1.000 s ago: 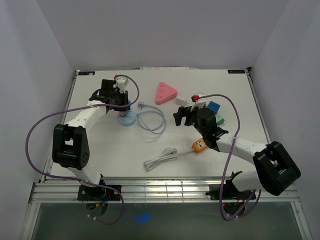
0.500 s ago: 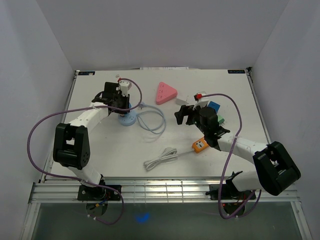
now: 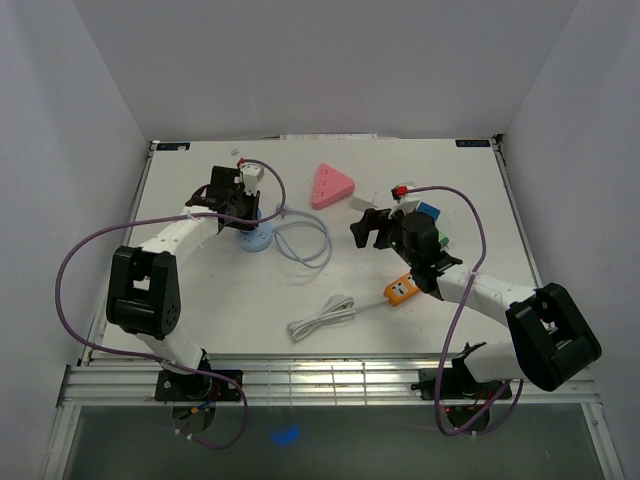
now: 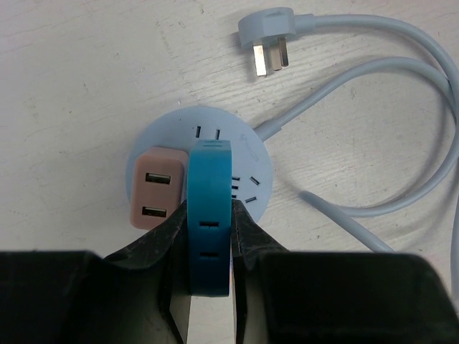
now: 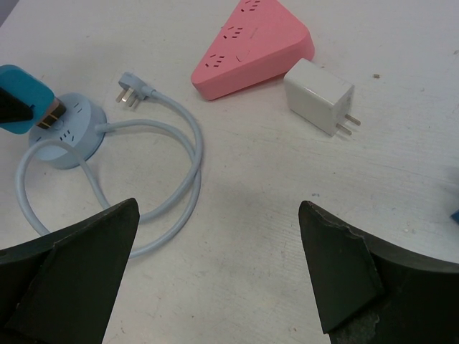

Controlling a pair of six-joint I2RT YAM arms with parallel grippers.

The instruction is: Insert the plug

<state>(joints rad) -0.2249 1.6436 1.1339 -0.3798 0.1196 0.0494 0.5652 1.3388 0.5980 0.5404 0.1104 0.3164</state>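
Note:
My left gripper (image 4: pixel 209 233) is shut on a blue plug adapter (image 4: pixel 209 172) and holds it on edge right over a round light-blue socket hub (image 4: pixel 215 129). A pink USB adapter (image 4: pixel 158 188) sits plugged into the hub just left of it. I cannot tell whether the blue adapter's pins are in the slots. In the top view the left gripper (image 3: pixel 243 203) is over the hub (image 3: pixel 257 241) at the left. My right gripper (image 5: pixel 219 208) is open and empty above bare table; in the top view it (image 3: pixel 368 228) is right of centre.
The hub's grey cord (image 3: pixel 305 240) loops to a loose three-pin plug (image 4: pixel 267 36). A pink triangular power strip (image 3: pixel 332 185) and a white charger (image 5: pixel 319 97) lie at the back. An orange adapter (image 3: pixel 399 290), a coiled white cable (image 3: pixel 322 317) and a blue block (image 3: pixel 428 213) lie nearby.
My left gripper has moved a little down over the hub with the blue adapter. The right gripper has barely moved.

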